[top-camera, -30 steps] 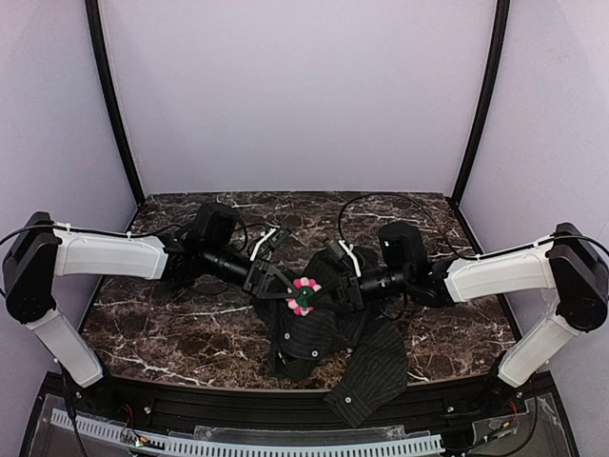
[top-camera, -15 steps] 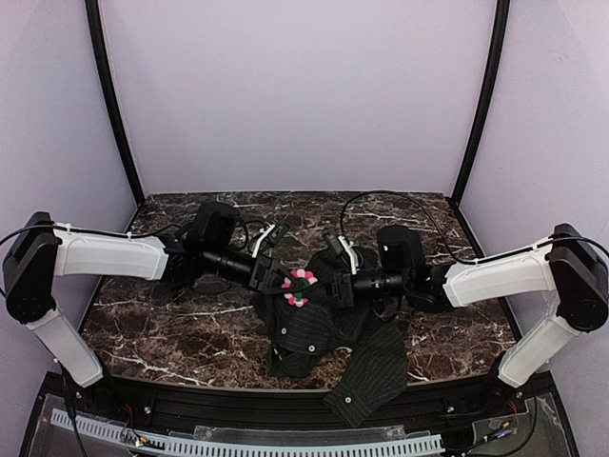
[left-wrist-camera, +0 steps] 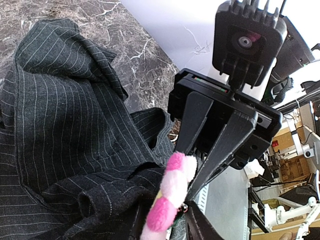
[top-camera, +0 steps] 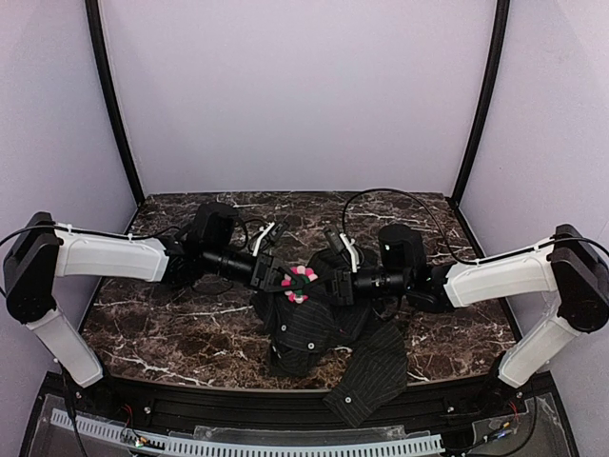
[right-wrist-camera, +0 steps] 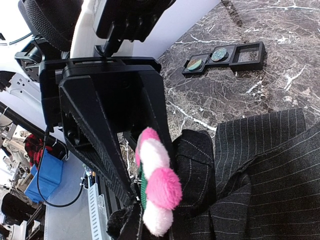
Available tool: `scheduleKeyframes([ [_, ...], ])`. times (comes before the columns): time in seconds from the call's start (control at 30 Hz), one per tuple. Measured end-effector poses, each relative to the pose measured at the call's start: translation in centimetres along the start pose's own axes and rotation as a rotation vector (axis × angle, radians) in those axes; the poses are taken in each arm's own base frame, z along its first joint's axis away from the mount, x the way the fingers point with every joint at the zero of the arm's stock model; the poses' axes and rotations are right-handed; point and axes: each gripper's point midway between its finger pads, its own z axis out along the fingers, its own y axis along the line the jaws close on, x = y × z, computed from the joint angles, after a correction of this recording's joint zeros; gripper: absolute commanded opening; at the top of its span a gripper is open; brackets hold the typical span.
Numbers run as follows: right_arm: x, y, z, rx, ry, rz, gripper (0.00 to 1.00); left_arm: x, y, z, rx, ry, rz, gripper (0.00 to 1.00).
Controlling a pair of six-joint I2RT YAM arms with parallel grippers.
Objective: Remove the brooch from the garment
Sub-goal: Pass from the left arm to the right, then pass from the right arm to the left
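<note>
The brooch [top-camera: 300, 283], pink and white fuzzy petals round a green centre, is held up off the table on a raised fold of the dark pinstriped garment [top-camera: 324, 338]. In the left wrist view the brooch [left-wrist-camera: 170, 200] stands edge-on between my left gripper's [left-wrist-camera: 169, 225] own fingers, which stand apart with a gap on each side. My left gripper [top-camera: 279, 277] is open. My right gripper [top-camera: 326, 286] comes in from the other side, its jaws drawn narrow on the brooch [right-wrist-camera: 159, 192] where it meets the cloth. The right gripper's own fingertips are hidden by the fabric [right-wrist-camera: 250, 175].
A black strip of three small square trays [right-wrist-camera: 225, 56] lies on the marble table [top-camera: 162, 328] beyond the left arm. The garment's loose end [top-camera: 366, 381] hangs over the table's near edge. Black corner posts and pale walls close in the back.
The left gripper has opened and moved in to straddle the brooch. The right gripper has lifted the brooch and fold of cloth slightly up and to the left.
</note>
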Motion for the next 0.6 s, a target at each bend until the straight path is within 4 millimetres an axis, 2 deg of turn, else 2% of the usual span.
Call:
scheduleKeyframes([
  [0.1,0.03,0.00,-0.02,-0.001,-0.002,0.002,0.00,0.02,0.02,0.01,0.003,-0.005,-0.001,0.27],
  [0.6,0.00,0.45,-0.14,-0.032,-0.016,0.027,0.00,0.19,-0.47,-0.06,0.049,-0.029,-0.010,0.30],
])
